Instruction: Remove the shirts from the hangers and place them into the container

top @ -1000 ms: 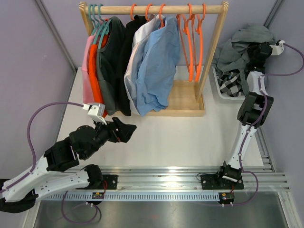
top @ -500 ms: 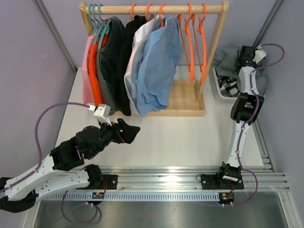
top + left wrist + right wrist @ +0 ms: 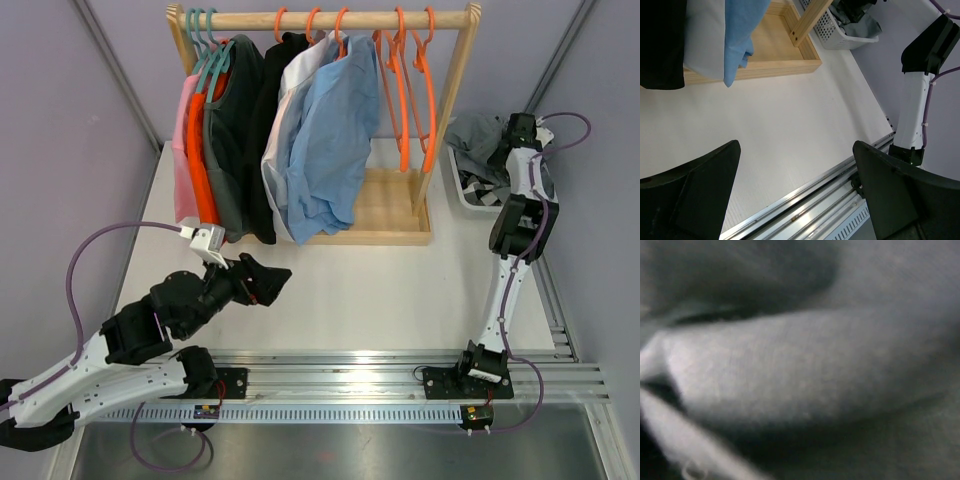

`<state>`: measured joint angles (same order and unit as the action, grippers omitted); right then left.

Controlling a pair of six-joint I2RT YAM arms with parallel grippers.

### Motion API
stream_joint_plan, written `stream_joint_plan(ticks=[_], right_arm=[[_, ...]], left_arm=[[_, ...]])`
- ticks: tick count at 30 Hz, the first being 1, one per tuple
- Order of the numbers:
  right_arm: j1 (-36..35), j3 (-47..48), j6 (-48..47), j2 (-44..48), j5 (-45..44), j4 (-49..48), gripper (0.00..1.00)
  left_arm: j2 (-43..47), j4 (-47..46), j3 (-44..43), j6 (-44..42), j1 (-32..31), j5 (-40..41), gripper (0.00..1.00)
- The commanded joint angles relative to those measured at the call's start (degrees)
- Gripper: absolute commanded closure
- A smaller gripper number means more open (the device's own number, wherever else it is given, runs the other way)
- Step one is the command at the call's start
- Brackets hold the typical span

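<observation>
The container sits just right of the wooden rack, with a grey shirt heaped in it. The right gripper is down at that shirt. Its wrist view shows only blurred grey cloth, so its jaws cannot be judged. In front of the rack the left gripper hovers over the table, jaws wide and empty. A light blue shirt hangs on the rack.

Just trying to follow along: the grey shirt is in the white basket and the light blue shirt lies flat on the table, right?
Not quite. The grey shirt is in the white basket, but the light blue shirt hangs from the wooden rail, not flat on the table. The top view shows it.
</observation>
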<state>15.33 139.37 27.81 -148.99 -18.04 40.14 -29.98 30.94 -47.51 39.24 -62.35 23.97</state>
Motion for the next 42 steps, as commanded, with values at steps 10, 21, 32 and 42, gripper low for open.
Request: stream_joint_plan(ticks=[10, 21, 32, 42], right_arm=[[-3.5, -38.1, -1.2, 44.9, 16.0, -28.0, 0.01], [-23.1, -51.5, -13.1, 80.6, 14.3, -33.3, 0.01], [-42.0, -46.3, -12.2, 83.7, 30.5, -24.1, 0.0], [-60.2, -32.1, -17.4, 67.5, 11.8, -15.8, 0.01]], left_arm=[[0.4, -4.6, -2.1, -4.1, -0.3, 1.3, 0.01], [1.4, -7.4, -2.7, -7.8, -0.3, 0.8, 0.01], [1.2, -9.1, -1.3, -7.9, -0.2, 0.5, 0.01], [2.7, -7.9, -1.3, -7.6, -0.3, 0.8, 0.01]])
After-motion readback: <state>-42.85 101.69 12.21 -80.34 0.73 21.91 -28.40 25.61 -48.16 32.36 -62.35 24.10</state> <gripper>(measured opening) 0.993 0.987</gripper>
